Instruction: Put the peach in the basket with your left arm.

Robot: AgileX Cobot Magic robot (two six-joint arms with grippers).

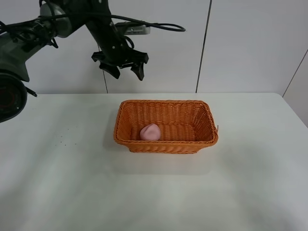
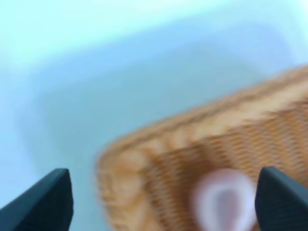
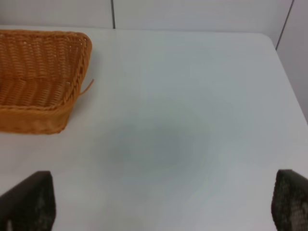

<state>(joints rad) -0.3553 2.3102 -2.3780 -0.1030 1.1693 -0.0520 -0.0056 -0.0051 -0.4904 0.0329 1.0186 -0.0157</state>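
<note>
view: blurred throughout
basket [image 2: 144, 166]: orange wicker, one corner showing, resting on the pale table [image 2: 96, 72]
peach [image 2: 224, 202]: pale pink, inside the basket near that corner
hand [image 2: 163, 199]: two dark fingertips [image 2: 45, 202] spread wide, gripping nothing

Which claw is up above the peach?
The left gripper: it hangs open high over the basket's end where the peach lies. The right gripper looks down on bare table beside the basket.

You're in what looks like a robotics lab: a white table [image 1: 57, 192], plain wall panels [image 1: 250, 43] behind its far edge, the black left arm [image 1: 103, 33] above that edge.
</note>
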